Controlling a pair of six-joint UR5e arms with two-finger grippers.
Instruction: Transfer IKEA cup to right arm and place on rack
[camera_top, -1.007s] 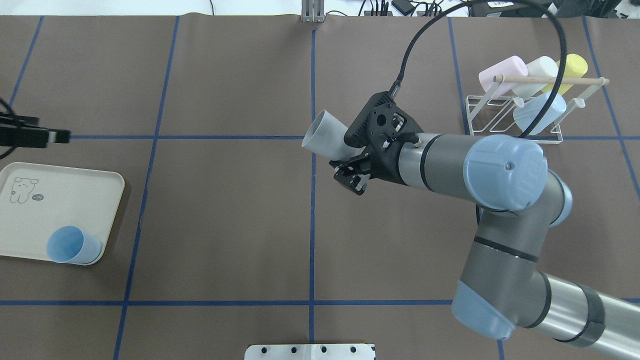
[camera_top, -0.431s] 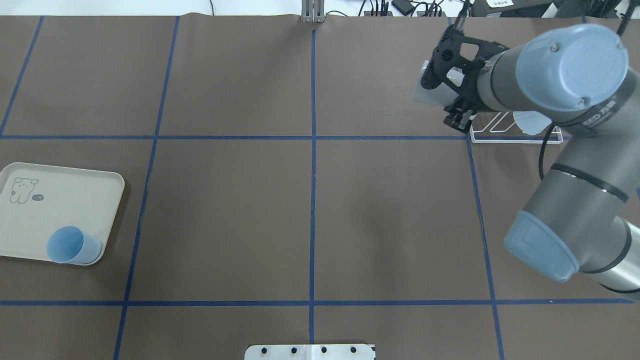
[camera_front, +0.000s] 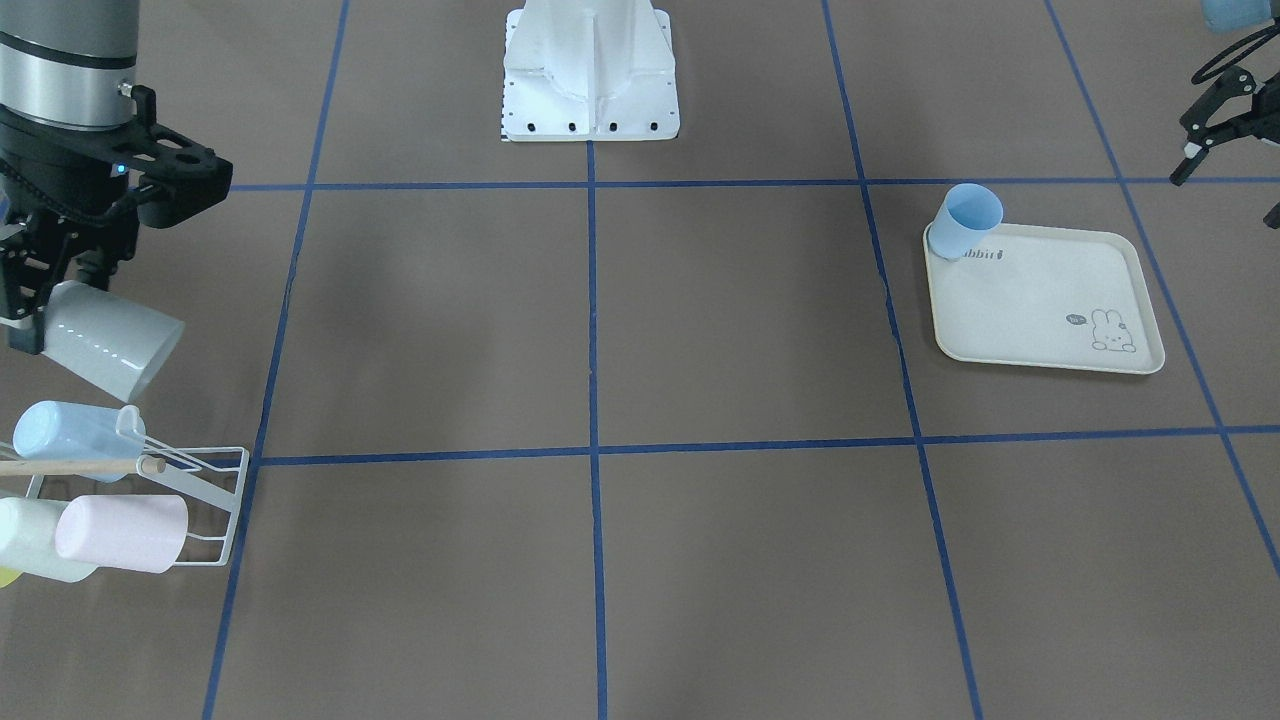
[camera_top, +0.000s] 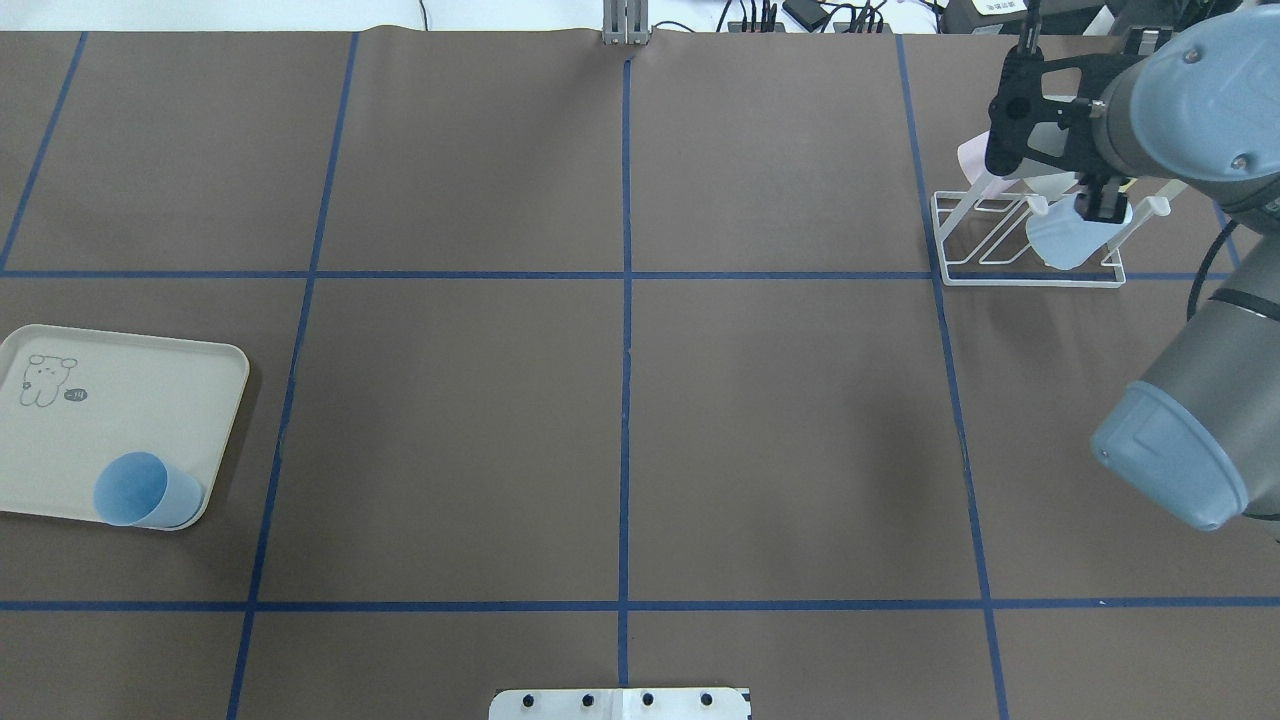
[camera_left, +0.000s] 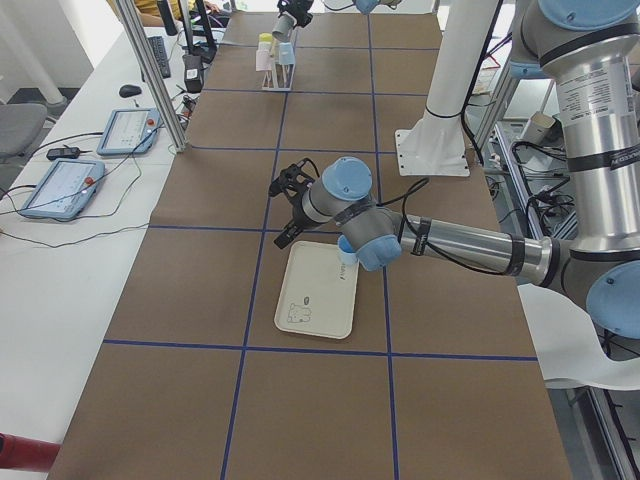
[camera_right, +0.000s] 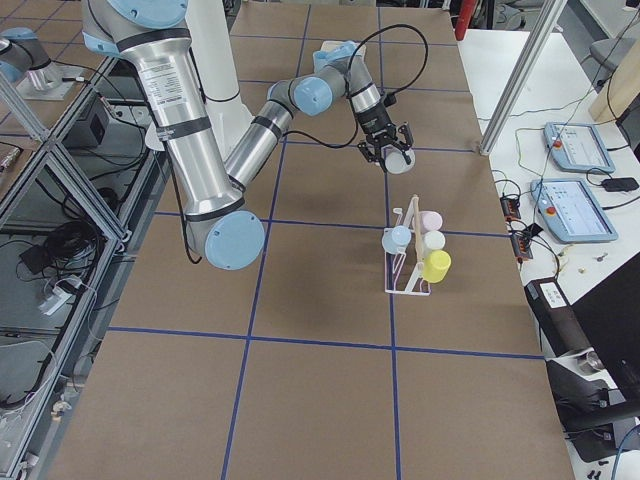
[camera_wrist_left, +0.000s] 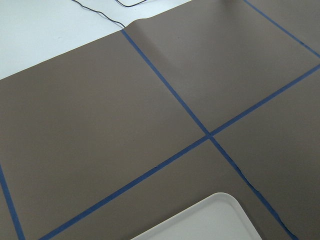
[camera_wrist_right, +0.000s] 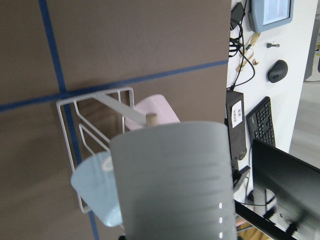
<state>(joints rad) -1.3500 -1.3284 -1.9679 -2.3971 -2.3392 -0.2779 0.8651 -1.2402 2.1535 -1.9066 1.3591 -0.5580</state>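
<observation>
My right gripper (camera_front: 28, 305) is shut on the base of a grey cup (camera_front: 112, 345). It holds the cup tilted in the air just above the robot-side end of the white wire rack (camera_front: 218, 500). In the right wrist view the grey cup (camera_wrist_right: 175, 180) fills the foreground over the rack (camera_wrist_right: 95, 100) and its wooden dowel (camera_wrist_right: 136, 116). In the overhead view the right gripper (camera_top: 1096, 205) hangs over the rack (camera_top: 1030, 282) and hides the grey cup. My left gripper (camera_front: 1225, 190) is open and empty, near the tray.
The rack holds a light-blue cup (camera_front: 60, 430), a pink cup (camera_front: 125, 533), a white one and a yellow one. A blue cup (camera_top: 140, 490) stands on the cream rabbit-print tray (camera_top: 130, 400) at the left. Brown mat with blue tape lines covers the table.
My right arm has swung from the table's middle to the far right, carrying the grey cup over the rack. The left gripper has drawn out of the overhead view.
</observation>
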